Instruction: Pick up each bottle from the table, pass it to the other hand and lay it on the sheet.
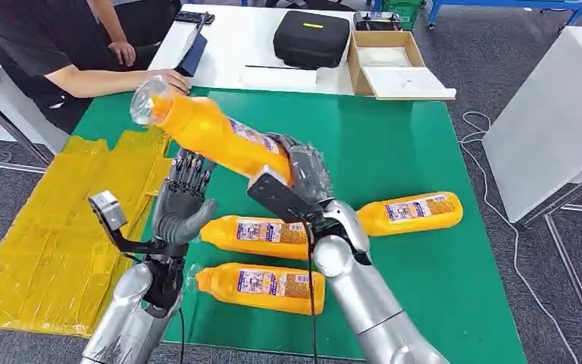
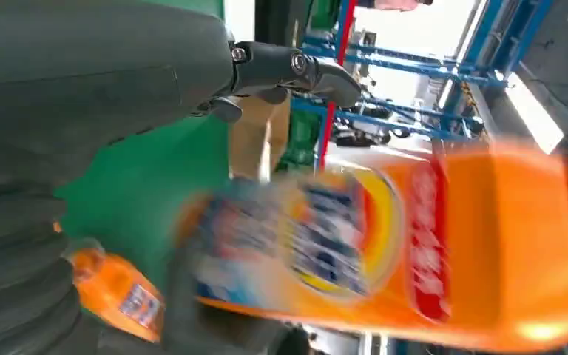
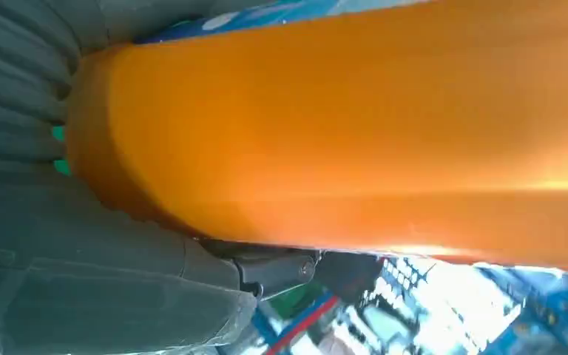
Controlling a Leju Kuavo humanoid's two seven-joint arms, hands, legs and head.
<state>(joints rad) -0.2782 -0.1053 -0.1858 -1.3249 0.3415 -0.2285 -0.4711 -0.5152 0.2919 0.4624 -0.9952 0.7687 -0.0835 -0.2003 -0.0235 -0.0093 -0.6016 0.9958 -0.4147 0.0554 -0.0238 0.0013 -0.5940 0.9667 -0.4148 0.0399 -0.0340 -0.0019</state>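
The right hand is gripping an orange bottle by its lower end, holding it in the air above the green table; the bottle's long axis is running diagonally, its clear neck end pointing up and away toward the table's far left corner, near a person's hand resting at that edge. The left hand is standing upright just beside and under the raised bottle, fingers spread and holding nothing (whether its fingertips are touching the bottle is hard to tell). Three more bottles are lying on the table: a middle bottle and a near bottle, both lying roughly crosswise with their necks toward the left, and a right bottle whose neck end is tucked behind the right arm. The yellow sheet is lying to the left of the table, overlapping its left edge, with open room across most of it. The right half of the green surface is lying open too, apart from the right bottle. In the left wrist view the held bottle is blurred, its label unreadable; in the right wrist view its orange body is cut off by the frame, the grey fingers around it visible at the left.
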